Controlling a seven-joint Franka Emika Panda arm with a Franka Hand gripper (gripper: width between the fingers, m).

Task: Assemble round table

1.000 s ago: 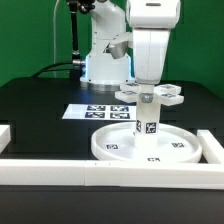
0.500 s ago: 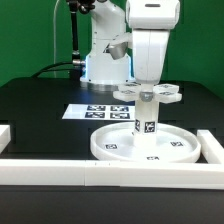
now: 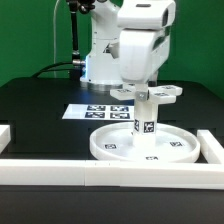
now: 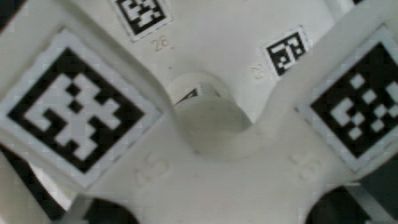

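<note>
The large rimmed round disc [image 3: 112, 146] lies flat on the black table. The short thick cylinder leg [image 3: 146, 122] stands upright at its middle. The small cross-shaped foot [image 3: 166, 94] sits on top of the leg. My gripper [image 3: 142, 90] reaches down from above and is shut on the foot, with the hand turned toward the exterior view's left. In the wrist view the foot [image 4: 222, 125] fills the picture, showing its round hub and tagged arms. My fingertips barely show there.
The marker board [image 3: 95, 111] lies on the table behind the disc. Long white border rails run along the front [image 3: 90, 171], with ends at the exterior view's left [image 3: 5, 134] and right [image 3: 213, 146]. The arm's base [image 3: 98, 62] stands at the back.
The hand has turned in place while staying on the foot. The disc and leg have stayed in place.
</note>
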